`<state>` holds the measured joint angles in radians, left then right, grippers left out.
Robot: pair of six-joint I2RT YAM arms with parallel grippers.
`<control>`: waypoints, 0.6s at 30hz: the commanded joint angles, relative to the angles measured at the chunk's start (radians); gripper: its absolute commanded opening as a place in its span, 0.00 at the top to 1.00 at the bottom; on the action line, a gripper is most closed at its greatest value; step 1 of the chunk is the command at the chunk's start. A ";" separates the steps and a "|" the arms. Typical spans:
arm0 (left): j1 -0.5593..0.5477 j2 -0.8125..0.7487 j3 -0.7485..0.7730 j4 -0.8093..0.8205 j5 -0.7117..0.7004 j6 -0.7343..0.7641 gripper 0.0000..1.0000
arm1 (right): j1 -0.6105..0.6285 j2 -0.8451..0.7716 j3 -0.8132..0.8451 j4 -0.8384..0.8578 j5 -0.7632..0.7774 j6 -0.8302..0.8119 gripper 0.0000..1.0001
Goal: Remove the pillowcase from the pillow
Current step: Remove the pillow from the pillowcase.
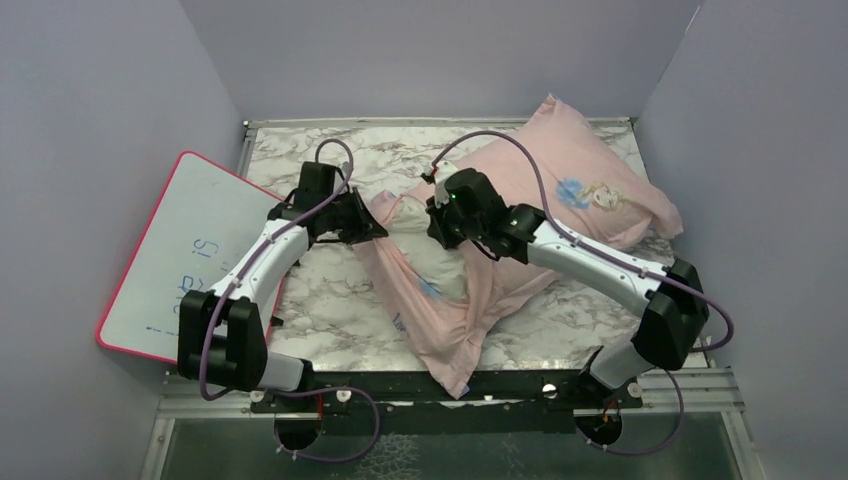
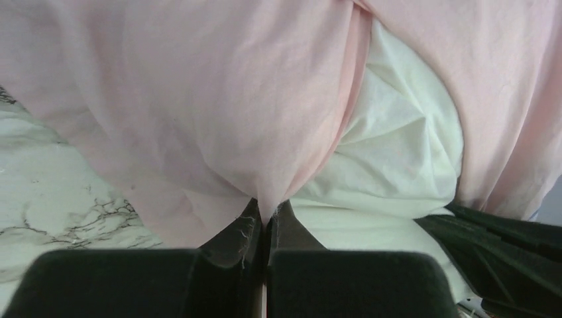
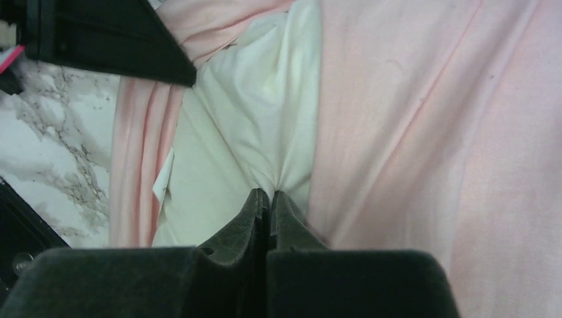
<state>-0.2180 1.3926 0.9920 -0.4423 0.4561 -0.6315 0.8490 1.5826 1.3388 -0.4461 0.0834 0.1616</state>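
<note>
Two end effectors pinch at the open mouth of one pillowcase (image 1: 570,180) on a marble-patterned counter (image 1: 330,300).

The counter is white with grey veins, boxed in by plain lavender walls. One pink-edged whiteboard (image 1: 190,250) sits at its left edge, its blue writing partly hidden by the left arm. The pillowcase, pale pink side up, lies diagonally from the far right corner to the near edge. It hides most of the one white pillow (image 2: 397,146), which shows only at the opening. The left end effector (image 2: 265,215) is clamped on a fold of the pillowcase. The right end effector (image 3: 268,199) is clamped on the pillow's white fabric.
</note>
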 commanded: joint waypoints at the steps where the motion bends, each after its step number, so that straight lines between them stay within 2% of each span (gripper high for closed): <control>1: 0.155 0.064 0.052 -0.100 -0.296 0.103 0.97 | -0.024 -0.140 -0.153 -0.131 -0.052 -0.118 0.99; 3: 0.155 0.083 0.068 -0.073 -0.225 0.123 0.90 | -0.024 -0.162 -0.175 -0.120 -0.094 -0.123 0.99; 6: 0.155 0.116 0.069 -0.017 -0.060 0.153 0.74 | -0.024 -0.170 -0.177 -0.114 -0.170 -0.129 0.99; 8: 0.148 0.133 0.071 -0.010 -0.006 0.176 0.66 | -0.024 -0.162 -0.169 -0.115 -0.192 -0.127 0.99; 10: 0.136 0.135 0.073 -0.011 0.022 0.201 0.63 | -0.024 -0.149 -0.157 -0.116 -0.199 -0.123 0.99; 13: 0.108 0.121 0.075 -0.010 0.032 0.222 0.55 | -0.024 -0.123 -0.124 -0.130 -0.214 -0.123 0.99; 16: 0.096 0.127 0.080 -0.012 -0.031 0.216 0.55 | -0.024 -0.128 -0.100 -0.127 -0.256 -0.128 0.99; 18: 0.098 0.149 0.108 -0.012 -0.113 0.201 0.58 | -0.024 -0.155 -0.107 -0.103 -0.315 -0.140 0.99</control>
<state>-0.1284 1.5158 1.0466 -0.5114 0.5476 -0.4648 0.8219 1.4586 1.2270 -0.3859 -0.0883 0.0475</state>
